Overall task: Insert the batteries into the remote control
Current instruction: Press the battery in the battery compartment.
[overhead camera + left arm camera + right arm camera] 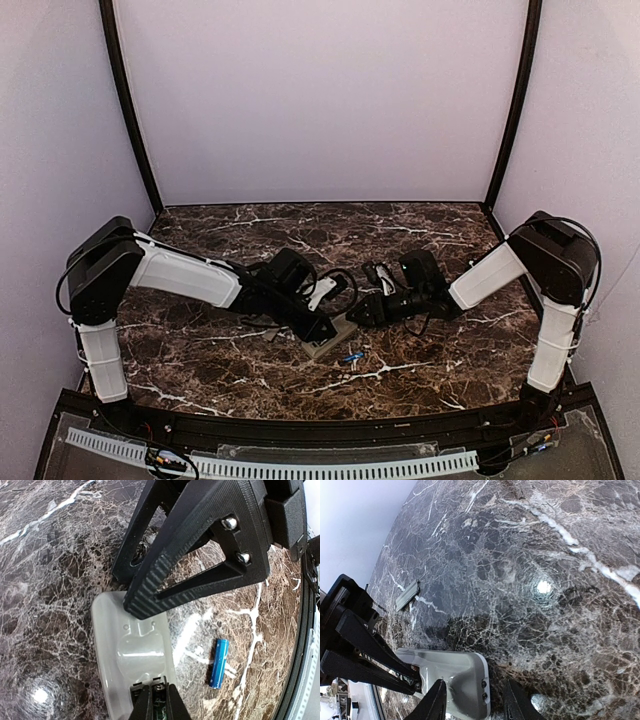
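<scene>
Marble tabletop (pixel 440 230), left fingers (pixel 150 592) closed in battery recess of remote control (pixel 135 650) (1 battery (pixel 219 663) beside), right fingers (pixel 436 702) open

Remote control (pixel 131 652): slim grey slab with rounded corners, flat on table, back up. Shallow oval dimple mid-back. Battery recess at one end is uncovered, a dark cavity with a bit of green board showing. Lies around mid-table, skewed to the table edges.

One battery (pixel 219 663) in view: blue wrap, metallic ends, on its side on bare marble. Just beside remote's long edge, not touching, roughly parallel to it.
</scene>
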{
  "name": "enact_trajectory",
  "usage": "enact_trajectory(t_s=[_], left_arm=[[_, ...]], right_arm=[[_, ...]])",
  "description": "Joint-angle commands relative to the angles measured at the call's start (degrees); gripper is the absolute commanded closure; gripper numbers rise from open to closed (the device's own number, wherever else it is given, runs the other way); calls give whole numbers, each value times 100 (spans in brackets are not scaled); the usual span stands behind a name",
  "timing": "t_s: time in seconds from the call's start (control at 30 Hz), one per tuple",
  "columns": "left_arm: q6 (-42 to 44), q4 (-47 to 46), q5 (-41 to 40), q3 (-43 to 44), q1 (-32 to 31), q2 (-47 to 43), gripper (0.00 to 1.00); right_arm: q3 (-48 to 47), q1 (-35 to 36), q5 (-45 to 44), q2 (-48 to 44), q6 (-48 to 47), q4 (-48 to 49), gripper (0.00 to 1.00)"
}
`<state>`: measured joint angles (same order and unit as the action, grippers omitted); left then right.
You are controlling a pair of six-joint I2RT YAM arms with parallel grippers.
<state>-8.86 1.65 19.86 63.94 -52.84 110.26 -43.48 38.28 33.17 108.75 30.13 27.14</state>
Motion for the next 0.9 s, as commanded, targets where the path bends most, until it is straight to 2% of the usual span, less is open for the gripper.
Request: enact_trajectory(t_s=[0.0,0.87], left_arm=[[-45,1308,-52,-504,-136,160,100],[97,2106,-774,-549,-312,389,100]], right_arm=[[148,34,-491,309,51,-885,62],[191,28,-469,268,111,-810,62]])
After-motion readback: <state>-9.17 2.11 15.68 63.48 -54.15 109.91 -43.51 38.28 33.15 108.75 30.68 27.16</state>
